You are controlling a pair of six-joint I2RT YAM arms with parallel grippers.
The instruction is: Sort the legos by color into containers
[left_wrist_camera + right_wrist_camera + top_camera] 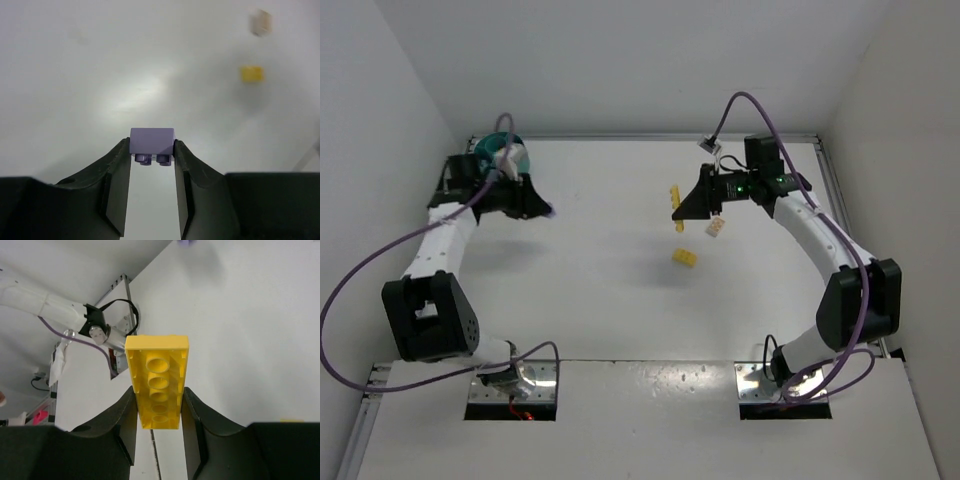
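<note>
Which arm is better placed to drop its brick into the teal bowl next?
Left. The left gripper holds the purple brick close to the teal bowl; the right gripper, holding a yellow brick, is much farther away.

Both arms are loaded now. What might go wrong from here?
The left gripper holds the purple brick only at its jaw tips; it may slip out. The right gripper pinches just the middle of the long yellow brick, which may pivot. The teal bowl sits partly hidden by the left arm, so placement is hard to check.
</note>
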